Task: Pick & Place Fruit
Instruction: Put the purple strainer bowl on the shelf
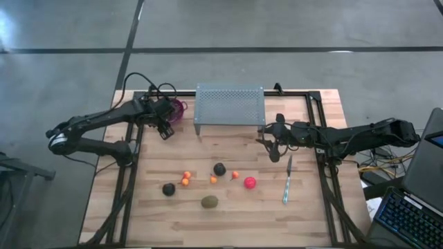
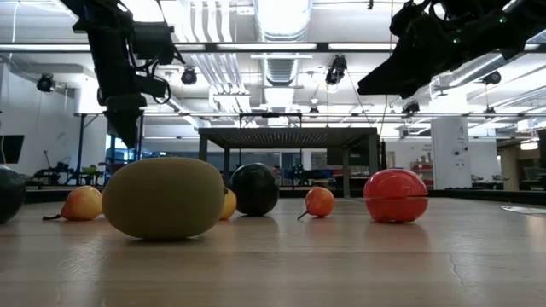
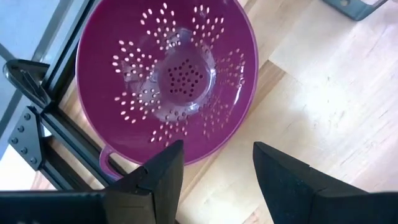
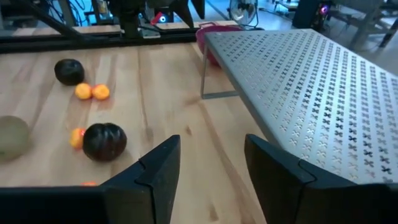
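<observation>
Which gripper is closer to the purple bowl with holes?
The left gripper. It hangs right beside the purple colander, at the table's far left corner. The right gripper is far off, past the grey metal rack.

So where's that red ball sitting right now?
In the high view the red ball lies on the table's front half, right of centre, between a tiny orange fruit and the slim teal stick. Neither arm is near it.
</observation>
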